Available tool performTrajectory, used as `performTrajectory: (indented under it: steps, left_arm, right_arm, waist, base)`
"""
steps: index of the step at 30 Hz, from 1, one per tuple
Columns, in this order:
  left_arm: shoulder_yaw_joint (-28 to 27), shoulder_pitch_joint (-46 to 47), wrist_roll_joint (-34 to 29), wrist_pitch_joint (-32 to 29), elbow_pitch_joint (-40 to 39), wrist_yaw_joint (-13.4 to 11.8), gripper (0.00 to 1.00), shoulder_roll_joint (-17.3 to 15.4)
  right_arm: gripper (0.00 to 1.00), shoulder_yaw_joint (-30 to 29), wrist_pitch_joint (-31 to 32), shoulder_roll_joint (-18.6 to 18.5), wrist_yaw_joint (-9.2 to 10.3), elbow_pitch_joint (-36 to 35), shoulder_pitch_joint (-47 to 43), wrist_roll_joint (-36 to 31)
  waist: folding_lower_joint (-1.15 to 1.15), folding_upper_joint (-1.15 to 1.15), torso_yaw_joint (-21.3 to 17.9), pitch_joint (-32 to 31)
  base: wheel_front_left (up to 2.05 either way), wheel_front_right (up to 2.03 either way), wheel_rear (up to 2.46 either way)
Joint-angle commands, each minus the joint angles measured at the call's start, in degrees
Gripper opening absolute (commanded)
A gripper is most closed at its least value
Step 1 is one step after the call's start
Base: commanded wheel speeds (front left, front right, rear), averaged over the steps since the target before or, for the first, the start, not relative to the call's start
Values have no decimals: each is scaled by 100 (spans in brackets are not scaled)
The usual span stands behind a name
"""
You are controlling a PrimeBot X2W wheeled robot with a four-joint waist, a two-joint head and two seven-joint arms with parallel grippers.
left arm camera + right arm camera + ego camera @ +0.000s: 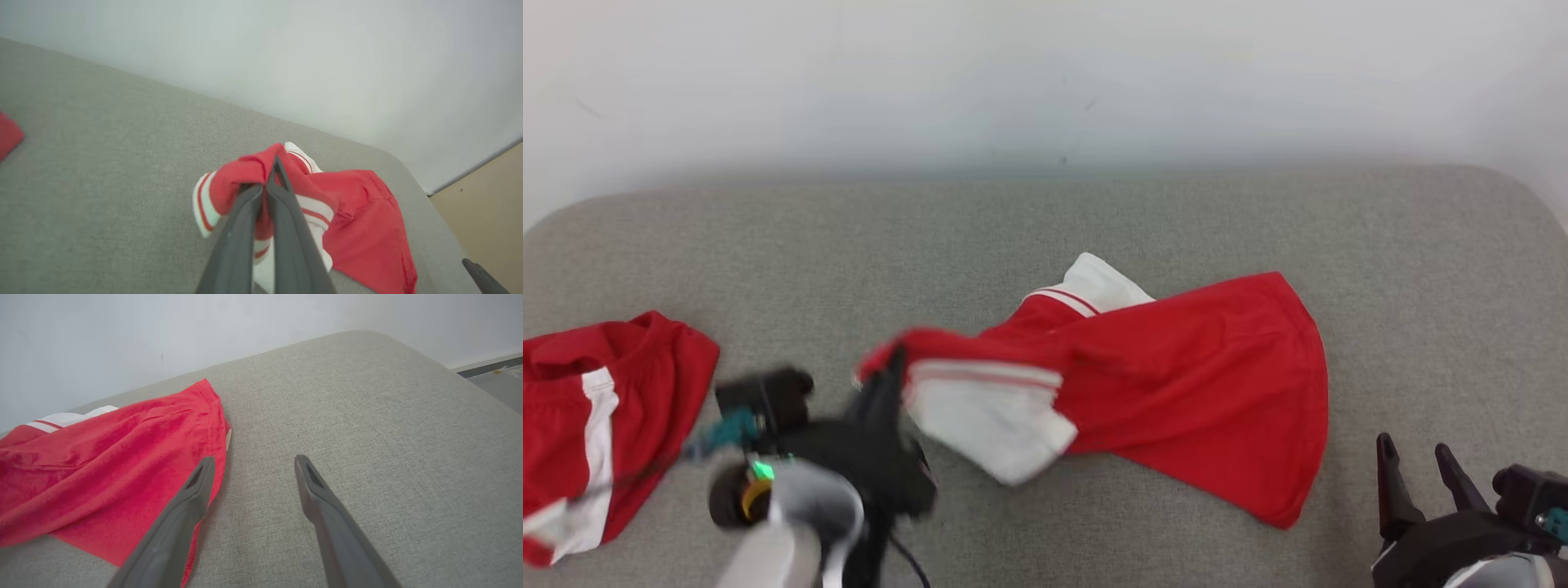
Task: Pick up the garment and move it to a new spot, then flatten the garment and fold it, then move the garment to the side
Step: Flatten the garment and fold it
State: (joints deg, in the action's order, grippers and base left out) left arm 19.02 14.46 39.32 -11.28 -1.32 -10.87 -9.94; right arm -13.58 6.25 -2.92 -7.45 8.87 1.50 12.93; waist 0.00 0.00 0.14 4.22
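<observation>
Left gripper [892,363] clamped on one raised end of the garment [1192,384], rest on the cushion [1094,220], right gripper [1417,461] spread wide near its hem; pickup seemingly begun, moving, flattening, folding left.

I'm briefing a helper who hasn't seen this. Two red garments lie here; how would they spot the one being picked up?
Find the grey cushion, then its middle. The red shirt there has white sleeves with red stripes. Unlike the other red garment at the left edge, one end is pinched in the left claw.
</observation>
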Motion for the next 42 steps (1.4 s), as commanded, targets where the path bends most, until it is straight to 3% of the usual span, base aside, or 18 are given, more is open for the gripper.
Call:
performTrajectory:
  steps: [1, 5, 7, 11, 15, 20, 25, 28, 33, 38, 42]
  left_arm:
    - [-48, 526, -249, 226, 771, -62, 100, 13]
    - [-170, 1149, -251, 677, 2169, -1, 100, 232]
    - [-348, 1504, -136, 1102, 2766, 149, 100, 355]
    - [-472, 1784, 81, 1806, 3551, 558, 100, 499]
    - [-456, 1998, 1, 2252, 4037, 800, 100, 502]
    - [-328, 2101, -288, 2517, 4365, 943, 100, 409]
    - [44, 2222, -836, 2589, 4680, 739, 100, 207]
    - [-72, 2256, -884, 2635, 4645, 668, 100, 127]
    - [-248, 2212, -916, 2645, 4170, 1038, 100, 255]
    - [98, 2092, -1132, 2172, 4621, 975, 100, 257]
    - [622, 1795, -1513, 2060, 4568, 1244, 100, 88]
  right_arm:
    - [100, 69, -1, 6, -8, -22, 130, -51]
    - [100, 266, 21, 5, -8, 2, 217, -20]
    - [100, 359, 24, 3, -8, -11, 255, 20]
    - [100, 345, 20, 8, -8, -35, 210, -4]
    - [100, 214, 6, 4, -8, -24, 120, -41]
    - [100, 222, 35, 7, -8, 17, 101, -39]
    - [100, 302, 56, 6, -8, 52, 98, 5]
    - [100, 289, 31, 4, -8, 62, 74, 11]
    - [100, 249, 18, 5, -8, 87, 57, -18]
    - [100, 292, 35, 7, -8, 80, 19, 15]
    - [100, 158, 34, 4, -8, 66, -34, -34]
  waist:
    - [0, 0, -112, 146]
    - [0, 0, -309, 225]
    - [0, 0, -402, 272]
    - [0, 0, -439, 325]
    - [0, 0, -345, 279]
    - [0, 0, -171, 142]
    - [0, 0, -94, 28]
    - [0, 0, -71, -9]
    - [0, 0, -71, -54]
    - [0, 0, -147, -97]
    - [0, 0, -198, -113]
  base:
    - [0, 0, 0]
    - [0, 0, 0]
    - [0, 0, 0]
    - [0, 0, 0]
    - [0, 0, 0]
    - [0, 0, 0]
    - [0, 0, 0]
    - [0, 0, 0]
    - [0, 0, 0]
    - [0, 0, 0]
    - [0, 0, 0]
